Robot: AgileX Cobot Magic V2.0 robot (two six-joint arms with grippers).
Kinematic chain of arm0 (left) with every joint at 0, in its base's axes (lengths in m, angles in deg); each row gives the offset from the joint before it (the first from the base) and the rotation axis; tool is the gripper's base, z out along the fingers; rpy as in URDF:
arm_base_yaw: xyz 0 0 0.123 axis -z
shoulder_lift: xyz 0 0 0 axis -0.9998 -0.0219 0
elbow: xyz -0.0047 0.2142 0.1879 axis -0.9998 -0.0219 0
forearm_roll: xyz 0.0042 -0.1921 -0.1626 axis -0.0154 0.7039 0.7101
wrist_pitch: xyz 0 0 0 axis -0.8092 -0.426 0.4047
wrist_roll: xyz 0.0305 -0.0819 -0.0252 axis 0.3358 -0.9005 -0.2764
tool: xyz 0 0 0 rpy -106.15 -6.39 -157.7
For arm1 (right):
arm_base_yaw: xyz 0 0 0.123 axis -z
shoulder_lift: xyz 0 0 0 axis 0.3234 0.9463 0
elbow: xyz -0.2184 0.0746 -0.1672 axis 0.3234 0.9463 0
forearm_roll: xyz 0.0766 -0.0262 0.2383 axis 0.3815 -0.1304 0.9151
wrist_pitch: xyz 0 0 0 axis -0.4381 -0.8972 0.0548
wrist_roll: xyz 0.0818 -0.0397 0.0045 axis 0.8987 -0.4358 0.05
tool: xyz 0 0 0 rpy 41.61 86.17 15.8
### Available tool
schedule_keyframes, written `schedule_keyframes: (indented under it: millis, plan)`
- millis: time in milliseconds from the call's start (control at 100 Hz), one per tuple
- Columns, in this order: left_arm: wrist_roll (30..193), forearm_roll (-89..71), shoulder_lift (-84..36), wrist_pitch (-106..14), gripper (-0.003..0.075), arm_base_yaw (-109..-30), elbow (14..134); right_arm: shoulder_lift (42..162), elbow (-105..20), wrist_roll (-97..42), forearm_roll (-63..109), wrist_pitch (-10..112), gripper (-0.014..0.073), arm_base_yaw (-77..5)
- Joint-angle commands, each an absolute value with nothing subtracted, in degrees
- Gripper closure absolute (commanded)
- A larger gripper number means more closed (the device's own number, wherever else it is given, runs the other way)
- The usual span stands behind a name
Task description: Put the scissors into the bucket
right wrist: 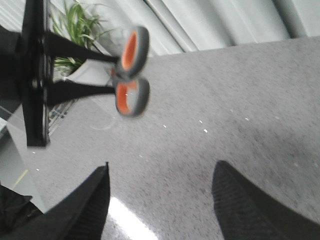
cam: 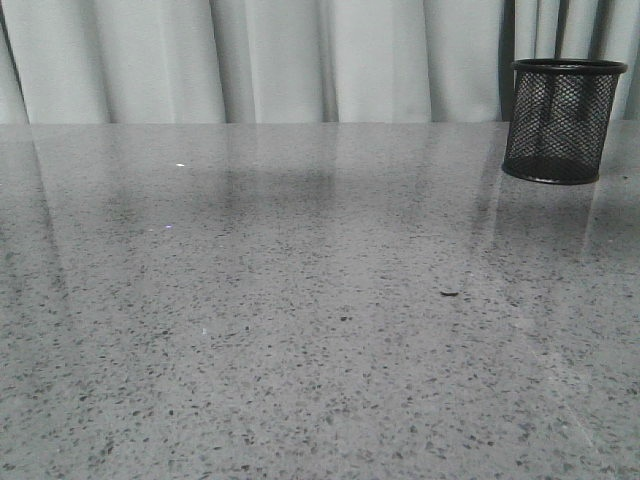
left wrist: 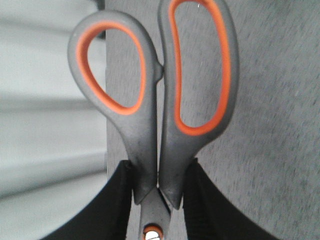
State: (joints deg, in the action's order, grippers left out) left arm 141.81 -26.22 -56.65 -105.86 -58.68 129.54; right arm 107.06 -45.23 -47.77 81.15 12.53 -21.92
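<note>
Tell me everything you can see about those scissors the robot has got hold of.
The scissors have dark grey handles that look like matte plastic, each loop lined in orange, one loop rounder, the other longer. The handles lie together. An orange pivot dot shows just below, and the blades are out of view. The left gripper clamps the scissors just below the loops, black fingers pressing both sides. In the right wrist view they hang blurred in the air above the grey speckled table.

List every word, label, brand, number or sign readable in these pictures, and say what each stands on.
None can be read.
Scissors, clamped near the pivot by the left gripper: grey and orange handles bare of print; the side-on right wrist view is blurred.
Bucket: plain black mesh, no label.
Table: only speckles.
Right gripper: fingers plain black, nothing between them.
</note>
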Motion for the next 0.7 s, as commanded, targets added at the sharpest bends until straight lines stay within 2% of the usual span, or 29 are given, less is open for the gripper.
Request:
schedule_keyframes:
  millis: [0,230,690]
  plan:
    - [139.7,-26.2,-54.2,-101.4,0.0724,-55.3,131.7,107.9,-49.7,-49.1,85.9,11.7,0.0193,-21.5]
    - [137.8,-28.7,-54.2,-98.3,0.0724,-50.2,131.7,110.9,-54.3,-49.1,86.6,8.9,0.0193,-21.5]
    - [135.0,-27.3,-54.2,-95.9,0.0724,-48.2,131.7,113.6,-54.4,-51.5,89.7,6.9,0.0193,-21.5]
